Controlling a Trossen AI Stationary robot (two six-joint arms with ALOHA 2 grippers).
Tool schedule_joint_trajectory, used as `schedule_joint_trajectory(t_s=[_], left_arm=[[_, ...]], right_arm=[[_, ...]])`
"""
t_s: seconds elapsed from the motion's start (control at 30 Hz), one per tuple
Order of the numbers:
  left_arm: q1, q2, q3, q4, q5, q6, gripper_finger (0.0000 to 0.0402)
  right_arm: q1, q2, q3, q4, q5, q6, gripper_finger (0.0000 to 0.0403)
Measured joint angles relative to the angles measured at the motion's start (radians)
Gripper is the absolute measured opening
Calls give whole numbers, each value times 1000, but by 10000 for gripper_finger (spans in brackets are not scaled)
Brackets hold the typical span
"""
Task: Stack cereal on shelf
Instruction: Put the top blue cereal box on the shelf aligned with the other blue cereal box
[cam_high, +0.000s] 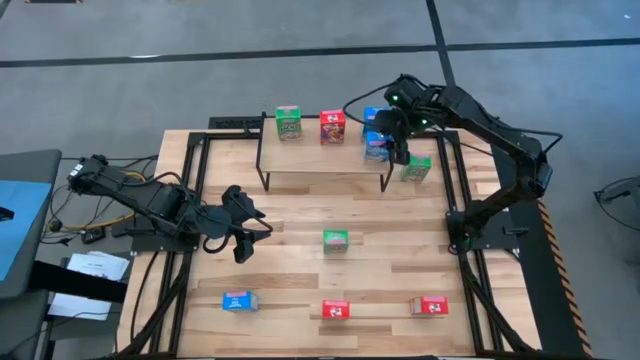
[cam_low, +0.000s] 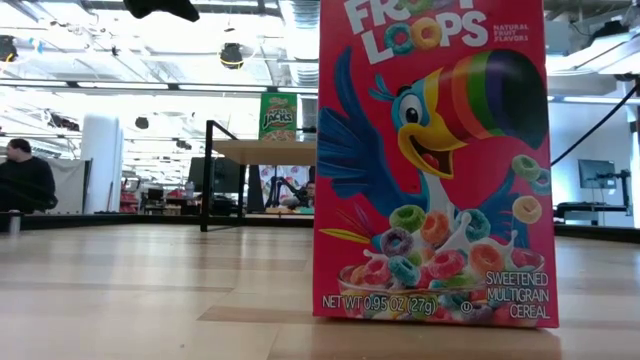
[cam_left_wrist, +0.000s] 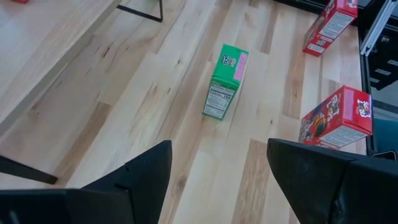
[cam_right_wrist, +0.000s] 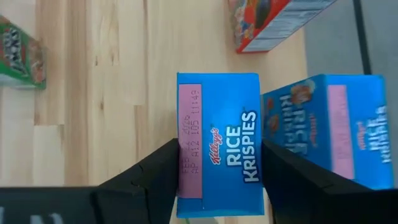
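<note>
1. Gripping a blue cereal box (cam_right_wrist: 219, 144), right end effector (cam_high: 385, 143) sits over the right end of the shelf (cam_high: 320, 152); its fingers (cam_right_wrist: 155, 177) press both sides of the box, top panel reading Rice Krispies facing the wrist camera.
2. Second blue box (cam_high: 374, 117) stands on the shelf just beside the held one, toward the back edge; in the right wrist view it shows right next to it (cam_right_wrist: 333, 129).
3. Red box (cam_high: 332, 126) stands mid-shelf, green box (cam_high: 288, 122) to its left, well apart from each other.
4. Another green box (cam_high: 416, 168) stands on the table (cam_high: 300, 270) just off the shelf's right front leg, near the right end effector but not touching it.
5. Left end effector (cam_high: 240, 228) hovers well above the table's left-middle, fingers (cam_left_wrist: 140, 174) spread wide, holding nothing.
6. Green box on the table centre (cam_high: 336, 240) lies ahead of the left end effector, well apart; seen standing upright from the left wrist (cam_left_wrist: 225, 81).
7. Front row on the table: blue box (cam_high: 239, 300) left, red box (cam_high: 335, 310) middle, red box (cam_high: 430, 306) right.
8. Low view: a red Froot Loops box (cam_low: 432, 160) fills the foreground; shelf and the green box on it show far behind.
</note>
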Motion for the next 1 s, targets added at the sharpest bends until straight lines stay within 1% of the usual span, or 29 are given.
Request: schedule_joint_trajectory(t_s=[0.5, 0.8, 1.0], left_arm=[[0, 0, 0, 0, 0, 0, 252], [0, 0, 0, 0, 0, 0, 252], [0, 0, 0, 0, 0, 0, 252]], right_arm=[[-4, 3, -1, 11, -1, -11, 241], [-10, 3, -1, 12, -1, -13, 270], [-10, 3, -1, 17, 3, -27, 273]])
